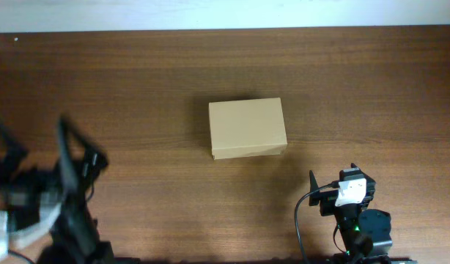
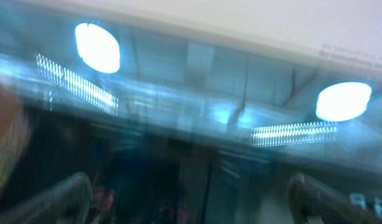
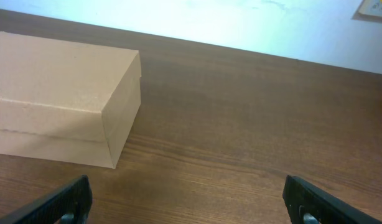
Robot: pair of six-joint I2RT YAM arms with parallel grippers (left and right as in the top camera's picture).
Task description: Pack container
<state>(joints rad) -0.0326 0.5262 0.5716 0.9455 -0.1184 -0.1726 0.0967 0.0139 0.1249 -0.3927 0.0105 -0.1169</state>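
**Closed box at centre, both tools open**

At the near edge the right tool [image 3: 188, 202] is seen w/ jaws wide apart, nothing held. The left tool [image 2: 191, 199] is shown blurred, but its jaws are also spread and empty. Further on, the container [image 1: 247, 128] is placed at approx. the centre of the tabletop [image 1: 122, 81], lid shut, apart from both tools.

The right pincer [image 3: 186, 202] and arm [image 1: 371, 231] are black, with a white block [image 1: 355, 192], green light [image 1: 350, 229].
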